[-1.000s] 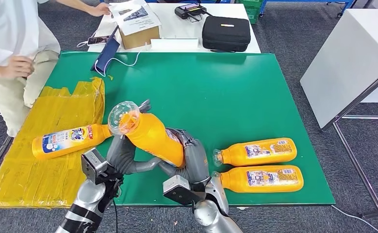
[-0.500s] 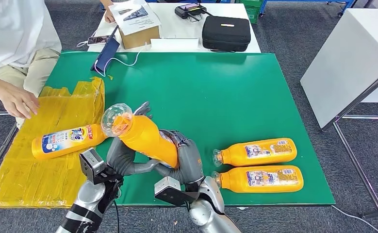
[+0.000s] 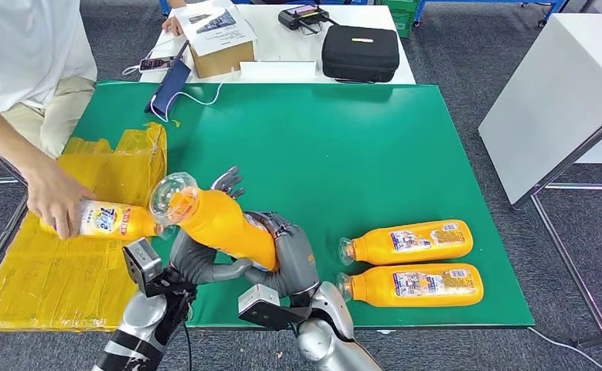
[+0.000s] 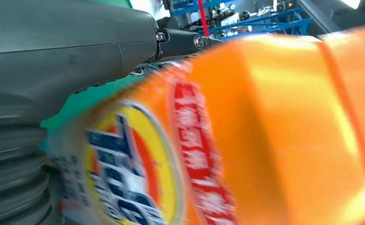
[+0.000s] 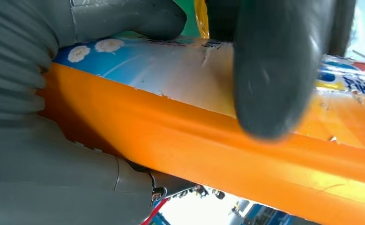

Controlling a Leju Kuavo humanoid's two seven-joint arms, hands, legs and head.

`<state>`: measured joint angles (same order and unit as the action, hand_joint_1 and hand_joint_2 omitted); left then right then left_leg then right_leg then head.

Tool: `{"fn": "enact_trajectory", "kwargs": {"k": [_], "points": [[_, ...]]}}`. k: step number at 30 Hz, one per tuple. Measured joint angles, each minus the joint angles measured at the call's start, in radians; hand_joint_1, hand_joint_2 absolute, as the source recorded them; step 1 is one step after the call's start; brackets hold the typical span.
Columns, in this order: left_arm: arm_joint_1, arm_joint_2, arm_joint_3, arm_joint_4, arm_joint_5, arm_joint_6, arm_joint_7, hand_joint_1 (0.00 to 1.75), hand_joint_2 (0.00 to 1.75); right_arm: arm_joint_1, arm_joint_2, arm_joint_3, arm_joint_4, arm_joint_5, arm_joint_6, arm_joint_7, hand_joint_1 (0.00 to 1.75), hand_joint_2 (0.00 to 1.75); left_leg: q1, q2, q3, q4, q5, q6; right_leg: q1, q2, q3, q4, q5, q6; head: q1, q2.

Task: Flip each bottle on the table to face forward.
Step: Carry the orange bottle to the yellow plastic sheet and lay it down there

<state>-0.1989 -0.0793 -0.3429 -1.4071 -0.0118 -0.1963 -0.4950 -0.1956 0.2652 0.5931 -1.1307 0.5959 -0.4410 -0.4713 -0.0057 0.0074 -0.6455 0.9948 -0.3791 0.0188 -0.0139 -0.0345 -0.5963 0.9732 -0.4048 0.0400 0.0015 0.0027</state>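
orange bottle [image 3: 224, 224], clear cap, tilted, label blurred, perhaps blue-and-red

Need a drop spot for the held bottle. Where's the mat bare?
Bare green mat from the two lying bottles up to the black case. Crowded on the yellow sheet, where a person's hand grips a bottle.
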Motion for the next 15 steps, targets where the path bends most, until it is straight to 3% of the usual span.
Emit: {"fn": "enact_trajectory", "kwargs": {"k": [9, 15], "points": [[0.025, 0.000, -0.001, -0.047, 0.019, 0.000, -0.002, 0.00, 1.75, 0.001, 0.000, 0.008, 0.028, 0.036, -0.022, 0.009, 1.74, 1.75, 0.000, 0.000, 0.000, 0.000, 0.000, 0.000, 0.000, 0.000, 0.000, 0.000, 0.000, 0.000, 0.000, 0.000], [0.035, 0.000, -0.004, -0.061, 0.053, 0.035, 0.021, 0.00, 1.75, -0.011, 0.000, 0.015, 0.061, 0.183, -0.167, 0.067, 1.75, 1.75, 0.000, 0.000, 0.000, 0.000, 0.000, 0.000, 0.000, 0.000, 0.000, 0.000, 0.000, 0.000, 0.000, 0.000]]}}
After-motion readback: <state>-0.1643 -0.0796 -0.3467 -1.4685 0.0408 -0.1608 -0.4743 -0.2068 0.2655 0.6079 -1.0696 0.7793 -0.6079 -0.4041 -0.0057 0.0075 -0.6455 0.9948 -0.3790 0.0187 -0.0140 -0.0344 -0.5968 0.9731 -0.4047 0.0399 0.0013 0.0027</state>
